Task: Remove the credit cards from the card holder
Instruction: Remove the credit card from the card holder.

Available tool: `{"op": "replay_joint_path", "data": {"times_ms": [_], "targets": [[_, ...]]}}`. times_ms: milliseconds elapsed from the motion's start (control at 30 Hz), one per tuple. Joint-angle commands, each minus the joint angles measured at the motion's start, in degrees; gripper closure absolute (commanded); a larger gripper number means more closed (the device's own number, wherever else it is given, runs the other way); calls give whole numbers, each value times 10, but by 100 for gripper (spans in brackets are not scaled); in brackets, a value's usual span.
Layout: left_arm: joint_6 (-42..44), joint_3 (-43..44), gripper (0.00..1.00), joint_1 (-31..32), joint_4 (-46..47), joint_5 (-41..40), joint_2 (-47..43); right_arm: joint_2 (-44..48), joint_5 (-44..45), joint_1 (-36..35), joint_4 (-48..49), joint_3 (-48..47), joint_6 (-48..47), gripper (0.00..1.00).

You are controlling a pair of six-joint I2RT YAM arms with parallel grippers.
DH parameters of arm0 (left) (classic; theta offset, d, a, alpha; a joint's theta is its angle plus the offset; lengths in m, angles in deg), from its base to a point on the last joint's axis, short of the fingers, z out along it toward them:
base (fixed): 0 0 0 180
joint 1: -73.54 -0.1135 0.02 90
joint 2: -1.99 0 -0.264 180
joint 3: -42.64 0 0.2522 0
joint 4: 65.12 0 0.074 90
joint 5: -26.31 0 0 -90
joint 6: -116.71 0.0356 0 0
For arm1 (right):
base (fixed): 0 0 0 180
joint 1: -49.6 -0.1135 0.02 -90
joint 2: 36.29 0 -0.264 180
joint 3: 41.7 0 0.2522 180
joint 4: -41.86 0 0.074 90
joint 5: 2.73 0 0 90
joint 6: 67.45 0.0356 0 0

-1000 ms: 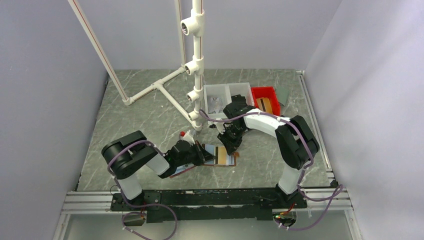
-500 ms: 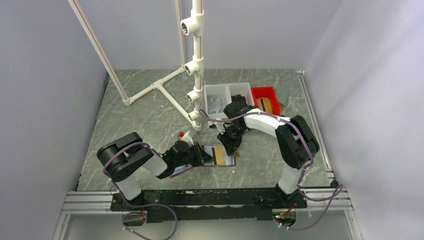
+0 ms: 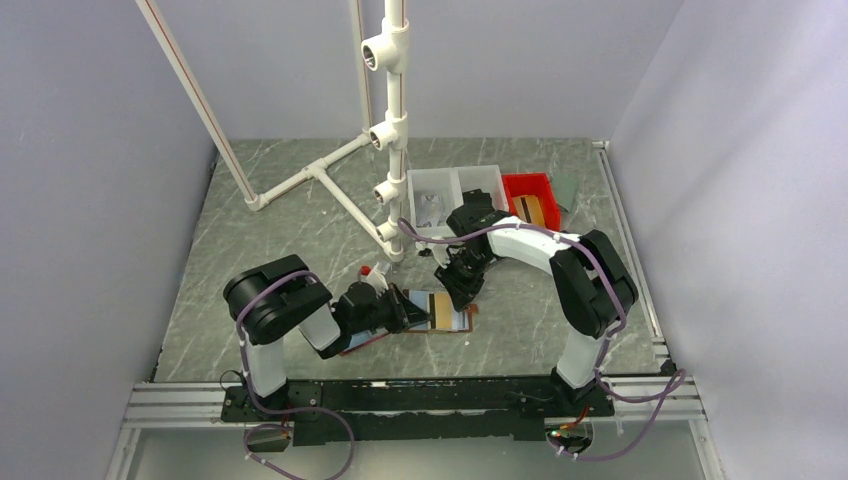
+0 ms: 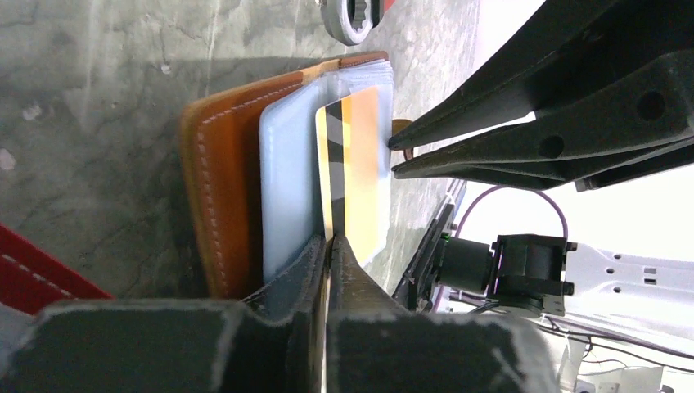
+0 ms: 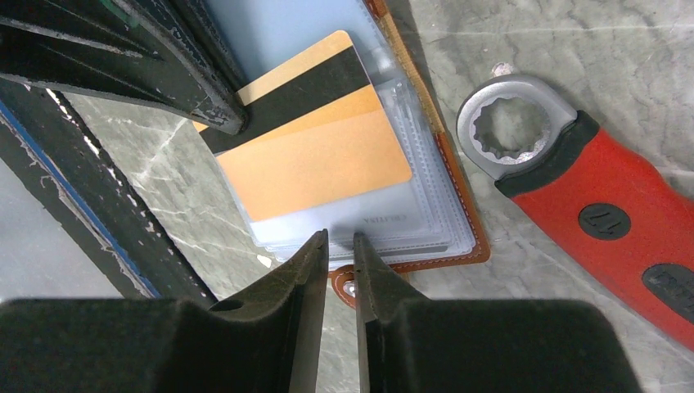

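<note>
The card holder (image 3: 449, 314), lying open toward 6 o'clock on the table (image 3: 290, 230), is shown in the left wrist view with its orange card (image 4: 362, 164) pinched by the left gripper (image 4: 329, 242), while the right gripper (image 5: 340, 246) is seen in the right wrist view, narrowed over the snap tab (image 5: 347, 287), any actual grip not being discernible.

Marbled table (image 3: 300, 230) carries card holder (image 4: 219, 196), wrench (image 5: 589, 184), red bin (image 3: 512, 190).

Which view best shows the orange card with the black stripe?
Right wrist: the orange card with the black stripe lies face-on, nearly whole. Left wrist shows it foreshortened, pinched by the left gripper. Top external: only a small patch.
</note>
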Motion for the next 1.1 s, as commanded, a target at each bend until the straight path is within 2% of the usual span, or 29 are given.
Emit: {"op": "replay_joint_path", "data": {"times_ms": [0,200,433,667,1067], "targets": [[8,-1,100,-2,-40,-9,7,-44,16,-18,53,21,-20,79],[47,-33,100,-8,-40,-25,-44,-37,23,-17,51,19,-23,79],[146,-23,100,-9,-195,-15,-171,-9,-8,-8,38,17,-42,78],[217,-22,100,-9,-255,-3,-256,39,-71,-2,12,11,-82,73],[264,-23,100,-9,-277,18,-336,83,-159,15,-29,-1,-126,67]]}}
